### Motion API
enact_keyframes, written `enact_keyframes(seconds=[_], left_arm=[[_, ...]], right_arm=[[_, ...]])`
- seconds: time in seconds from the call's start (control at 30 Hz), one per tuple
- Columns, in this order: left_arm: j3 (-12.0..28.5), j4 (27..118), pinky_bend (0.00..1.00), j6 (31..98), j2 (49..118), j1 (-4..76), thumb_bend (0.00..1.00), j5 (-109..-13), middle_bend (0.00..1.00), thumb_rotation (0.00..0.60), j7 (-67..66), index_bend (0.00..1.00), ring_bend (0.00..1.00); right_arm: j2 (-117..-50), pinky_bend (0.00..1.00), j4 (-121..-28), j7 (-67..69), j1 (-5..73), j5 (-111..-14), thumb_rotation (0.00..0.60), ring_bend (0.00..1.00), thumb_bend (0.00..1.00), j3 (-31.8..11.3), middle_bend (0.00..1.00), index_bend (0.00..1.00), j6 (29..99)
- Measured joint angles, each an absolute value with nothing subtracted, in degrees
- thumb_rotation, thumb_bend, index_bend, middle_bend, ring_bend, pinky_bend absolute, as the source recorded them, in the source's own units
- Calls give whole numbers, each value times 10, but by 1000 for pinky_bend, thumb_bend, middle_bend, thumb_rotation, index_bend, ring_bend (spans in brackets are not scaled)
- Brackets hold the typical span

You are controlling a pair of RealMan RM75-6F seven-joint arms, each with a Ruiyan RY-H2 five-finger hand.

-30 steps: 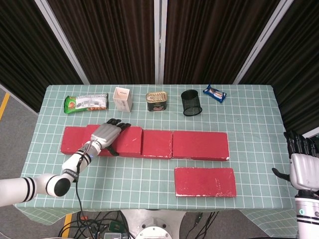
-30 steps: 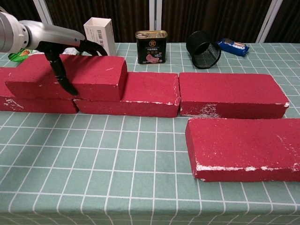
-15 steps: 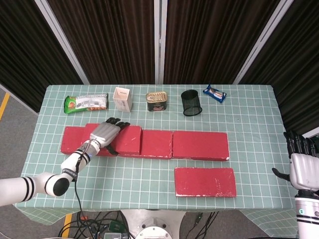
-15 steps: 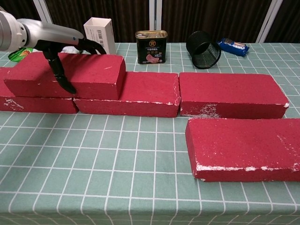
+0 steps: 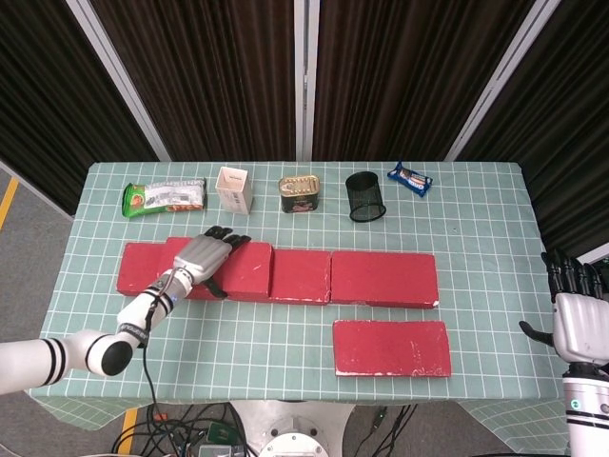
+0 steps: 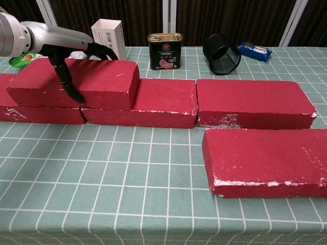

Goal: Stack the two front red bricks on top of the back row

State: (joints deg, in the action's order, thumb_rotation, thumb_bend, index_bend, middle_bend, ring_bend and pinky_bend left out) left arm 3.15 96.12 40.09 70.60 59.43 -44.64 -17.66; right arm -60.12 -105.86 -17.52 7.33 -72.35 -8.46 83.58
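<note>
Left robot hand (image 5: 203, 255) clamped over stacked red brick (image 6: 97, 81) atop back row (image 6: 204, 102).

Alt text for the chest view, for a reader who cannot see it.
The left hand grips a stacked red brick lying on top of the back row of bricks, on a green gridded table. One front red brick still lies alone at front right.
</note>
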Motion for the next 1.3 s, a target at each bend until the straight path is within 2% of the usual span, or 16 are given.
enact_keyframes(seconds=[0.43,0.73,1.3], left_arm=[[25,952,0,398,713,596,35,-446,158,600,-178,87,0],[23,956,0,393,711,597,33,-447,4,600,-174,8,0],[27,980,0,418,701,583,12,-467,0,600,-167,0,0]], right_arm=[[-604,0,-1055,-177,74,-721,600,0,0,-84,0,0,834],[-605,0,-1053,-180,75,-717,600,0,0,-84,0,0,832],[-604,0,-1058,-184,75,-716,600,0,0,-83,0,0,834]])
